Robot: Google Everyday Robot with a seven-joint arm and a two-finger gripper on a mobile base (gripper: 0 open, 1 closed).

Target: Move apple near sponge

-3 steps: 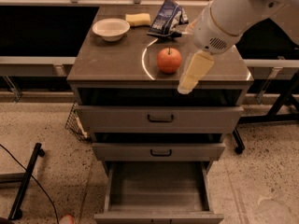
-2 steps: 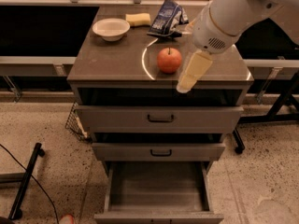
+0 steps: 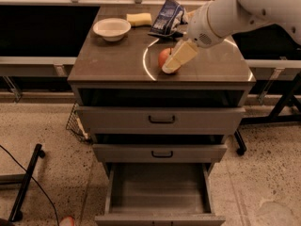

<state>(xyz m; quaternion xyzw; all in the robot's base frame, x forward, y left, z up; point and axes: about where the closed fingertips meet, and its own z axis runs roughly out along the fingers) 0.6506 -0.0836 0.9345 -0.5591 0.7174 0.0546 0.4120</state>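
Note:
The red-orange apple (image 3: 163,58) sits on the brown cabinet top (image 3: 113,55), near its front middle. My gripper (image 3: 173,66) comes down from the upper right on the white arm and stands right at the apple, covering its right side. I cannot tell whether it touches the apple. The pale yellow sponge (image 3: 139,19) lies at the back of the top, apart from the apple, behind it and a little to the left.
A white bowl (image 3: 112,28) stands at the back left, next to the sponge. A dark blue-and-white snack bag (image 3: 167,17) lies right of the sponge. The bottom drawer (image 3: 160,192) of the cabinet is pulled open. Dark shelving stands on both sides.
My gripper has moved left, from the right of the apple to right over its right side. The apple, sponge, bowl and bag have kept their places on the top.

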